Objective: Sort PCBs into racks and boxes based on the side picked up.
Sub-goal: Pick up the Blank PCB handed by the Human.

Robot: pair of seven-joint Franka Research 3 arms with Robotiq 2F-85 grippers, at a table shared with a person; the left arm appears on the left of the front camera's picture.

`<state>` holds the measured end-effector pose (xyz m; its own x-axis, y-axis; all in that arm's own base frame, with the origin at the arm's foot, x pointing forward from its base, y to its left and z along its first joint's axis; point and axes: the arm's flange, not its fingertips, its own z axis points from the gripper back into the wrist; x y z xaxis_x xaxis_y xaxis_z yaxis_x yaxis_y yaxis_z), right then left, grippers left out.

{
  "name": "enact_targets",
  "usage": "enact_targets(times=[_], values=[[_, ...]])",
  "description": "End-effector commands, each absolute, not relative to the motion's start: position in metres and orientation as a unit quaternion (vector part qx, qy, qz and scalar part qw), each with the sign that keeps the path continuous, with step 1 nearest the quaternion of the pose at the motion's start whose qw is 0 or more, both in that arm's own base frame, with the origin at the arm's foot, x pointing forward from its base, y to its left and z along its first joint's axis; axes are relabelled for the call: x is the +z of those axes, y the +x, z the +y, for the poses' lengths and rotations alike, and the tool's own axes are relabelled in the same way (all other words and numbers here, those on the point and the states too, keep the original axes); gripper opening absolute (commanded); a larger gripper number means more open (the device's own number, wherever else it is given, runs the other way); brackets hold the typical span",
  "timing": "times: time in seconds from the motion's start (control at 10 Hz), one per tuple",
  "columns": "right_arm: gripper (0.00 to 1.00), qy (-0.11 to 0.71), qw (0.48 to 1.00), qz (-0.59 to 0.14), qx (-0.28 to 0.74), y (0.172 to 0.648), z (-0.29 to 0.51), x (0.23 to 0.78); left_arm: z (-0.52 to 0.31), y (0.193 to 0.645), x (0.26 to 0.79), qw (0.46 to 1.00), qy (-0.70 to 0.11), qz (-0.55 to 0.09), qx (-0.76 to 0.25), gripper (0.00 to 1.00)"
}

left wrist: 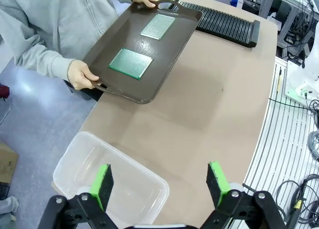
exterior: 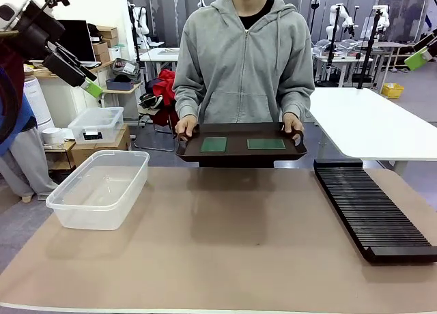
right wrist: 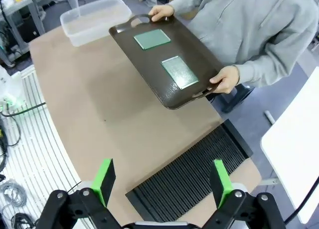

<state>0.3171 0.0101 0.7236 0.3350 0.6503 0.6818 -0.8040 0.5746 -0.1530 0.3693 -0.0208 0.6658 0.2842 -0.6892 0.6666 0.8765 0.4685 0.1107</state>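
1. Green-padded jaws of both arms are held wide and empty above the bench (exterior: pixel 225 246)
2. Clear box (exterior: pixel 89 217) is set left, black rack (exterior: pixel 372 215) right
3. Two PCBs (exterior: pixel 214 144) are laid side by side on a tray (exterior: pixel 239 145) held at the far edge, one nearer each arm

Dark brown tray (exterior: pixel 236 144) over far edge of tan table (exterior: pixel 239 246); lidded box (exterior: pixel 95 125) beyond.

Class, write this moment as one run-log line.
tray: two PCBs, held by person at far edge | left gripper: open, raised, box below | right gripper: open, raised, rack below
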Motion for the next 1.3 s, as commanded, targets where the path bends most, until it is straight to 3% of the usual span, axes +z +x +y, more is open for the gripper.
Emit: enact_targets(times=[0.0, 1.2], values=[[1.0, 0.106, 0.809, -0.359, 0.452, 0.315, 0.011, 0.724, -0.021, 0.368, 0.665, 0.788, -0.137, -0.328, -0.502, 1.0], [1.0, 0.119, 0.8, -0.415, 0.417, 0.295, -0.03, 0.728, -0.021, 0.368, 0.669, 0.794, -0.137, -0.335, -0.489, 1.0]])
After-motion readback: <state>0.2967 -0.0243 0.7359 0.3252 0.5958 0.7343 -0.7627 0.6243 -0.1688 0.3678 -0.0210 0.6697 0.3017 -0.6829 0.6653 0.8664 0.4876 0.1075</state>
